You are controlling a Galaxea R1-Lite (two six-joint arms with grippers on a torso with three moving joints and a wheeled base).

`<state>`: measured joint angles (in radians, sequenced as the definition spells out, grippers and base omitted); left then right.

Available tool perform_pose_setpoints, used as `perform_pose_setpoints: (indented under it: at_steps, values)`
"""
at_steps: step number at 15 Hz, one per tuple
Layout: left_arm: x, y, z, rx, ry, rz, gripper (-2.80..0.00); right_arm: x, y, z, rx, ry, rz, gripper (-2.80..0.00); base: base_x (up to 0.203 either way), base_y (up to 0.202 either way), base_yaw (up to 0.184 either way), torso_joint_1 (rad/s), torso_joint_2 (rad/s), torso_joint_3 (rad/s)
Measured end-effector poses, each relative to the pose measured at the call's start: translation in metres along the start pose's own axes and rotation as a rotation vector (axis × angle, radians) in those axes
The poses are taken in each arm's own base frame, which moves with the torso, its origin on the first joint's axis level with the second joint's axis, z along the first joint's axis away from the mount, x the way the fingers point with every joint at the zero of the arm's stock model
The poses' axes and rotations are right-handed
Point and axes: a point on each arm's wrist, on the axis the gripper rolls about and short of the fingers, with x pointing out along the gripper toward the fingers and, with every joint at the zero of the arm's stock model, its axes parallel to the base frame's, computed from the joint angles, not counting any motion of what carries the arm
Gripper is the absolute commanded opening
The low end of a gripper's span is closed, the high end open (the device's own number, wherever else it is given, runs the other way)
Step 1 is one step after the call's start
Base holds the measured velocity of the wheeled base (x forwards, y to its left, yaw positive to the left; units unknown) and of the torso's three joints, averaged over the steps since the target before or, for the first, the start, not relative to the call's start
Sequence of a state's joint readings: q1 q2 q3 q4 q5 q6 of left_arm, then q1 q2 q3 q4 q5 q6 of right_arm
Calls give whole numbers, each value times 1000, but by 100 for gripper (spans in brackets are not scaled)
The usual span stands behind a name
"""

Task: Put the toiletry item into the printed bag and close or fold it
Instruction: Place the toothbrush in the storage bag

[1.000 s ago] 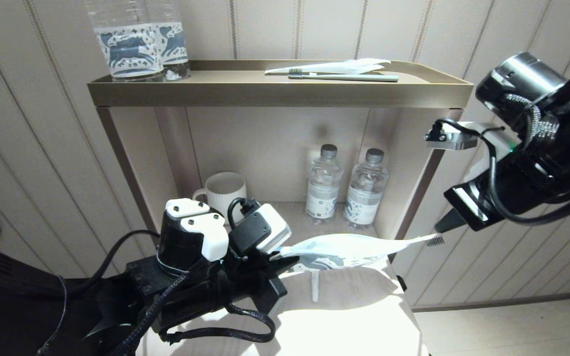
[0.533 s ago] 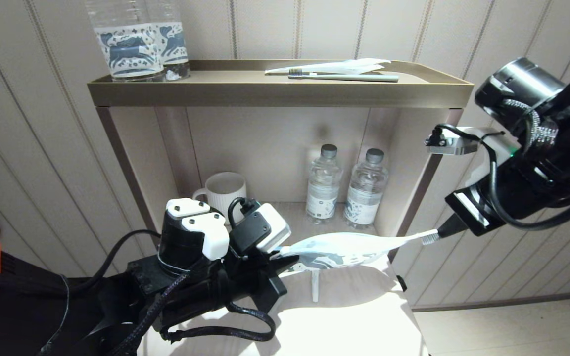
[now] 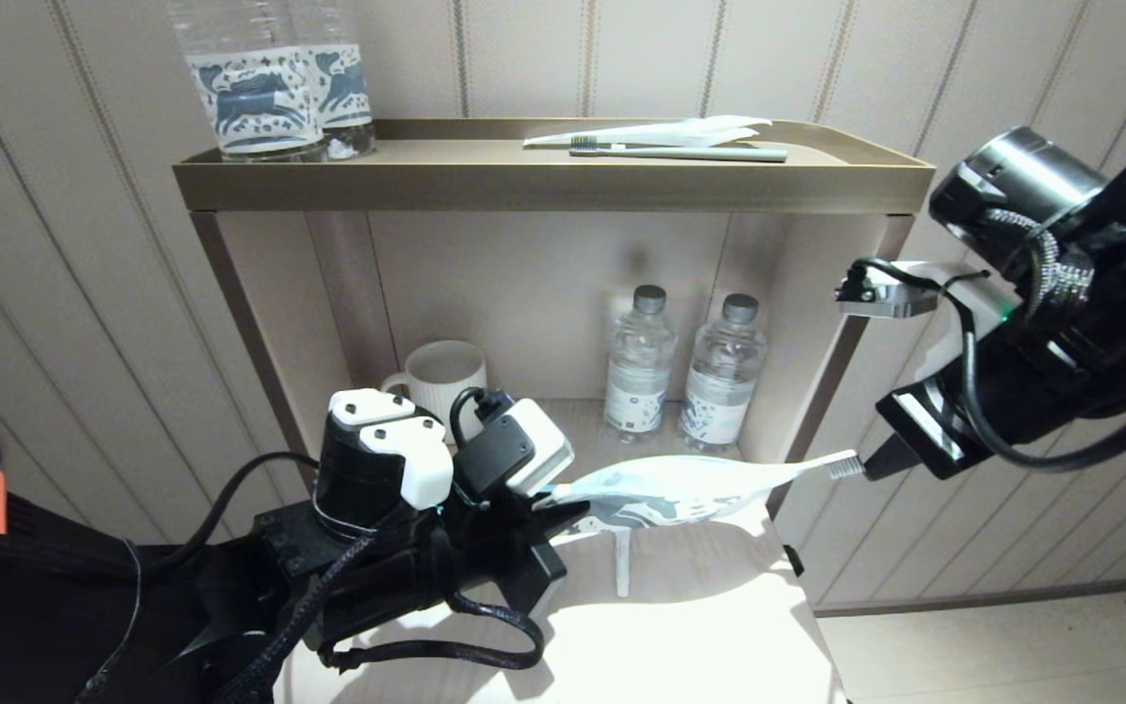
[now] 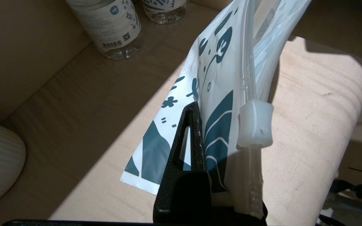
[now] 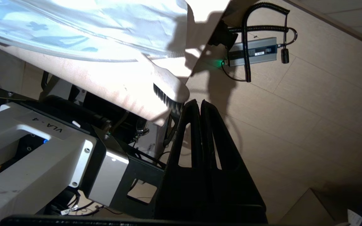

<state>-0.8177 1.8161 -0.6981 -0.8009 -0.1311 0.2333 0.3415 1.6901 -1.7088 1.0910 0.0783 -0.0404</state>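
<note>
My left gripper (image 3: pixel 563 510) is shut on the near end of the printed bag (image 3: pixel 680 489), holding it level above the counter. In the left wrist view a black finger (image 4: pixel 190 141) presses the bag (image 4: pixel 218 78) beside its white zipper slider (image 4: pixel 255 125); the other finger is hidden behind the bag. The toiletry item, a white toothbrush (image 3: pixel 842 464), lies mostly inside the bag, with only its bristle head (image 5: pixel 168 91) sticking out at the far end. My right gripper (image 3: pixel 874 458) is shut on nothing, its fingertips (image 5: pixel 193 105) right against the brush head.
The gold top tray (image 3: pixel 543 186) carries a pale toothbrush (image 3: pixel 680 153), a white wrapper (image 3: pixel 680 130) and horse-label bottles (image 3: pixel 270 88). A mug (image 3: pixel 444 376) and two water bottles (image 3: pixel 680 372) stand in the niche. A power adapter (image 5: pixel 253 51) lies on the floor.
My right gripper has shifted left and slightly down, staying at the brush head. The head now sits closer to the bag's mouth. The left gripper has barely moved.
</note>
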Motion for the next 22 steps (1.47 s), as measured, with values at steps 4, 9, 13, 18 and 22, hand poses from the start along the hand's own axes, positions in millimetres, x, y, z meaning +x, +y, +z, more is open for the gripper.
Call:
perform_pose_setpoints:
  at_steps: [4,9,13,18,22]
  values:
    - [0,0,0,1,-2,0,-280,8,9,6,-29,13,2,-280,0,0,0,0,0,0]
    - [0,-2,0,5,-1,-7,-280,14,19,17,-62,3,13,-280,0,0,0,0,0,0]
    - [0,-3,2,19,-6,-10,-280,20,36,27,-106,-5,14,-280,0,0,0,0,0,0]
    - [-3,-4,2,21,-8,-10,-280,22,44,30,-108,-4,-2,-280,0,0,0,0,0,0]
    - [-5,-3,4,18,-20,-5,-280,0,38,19,-94,-23,-9,-280,0,0,0,0,0,0]
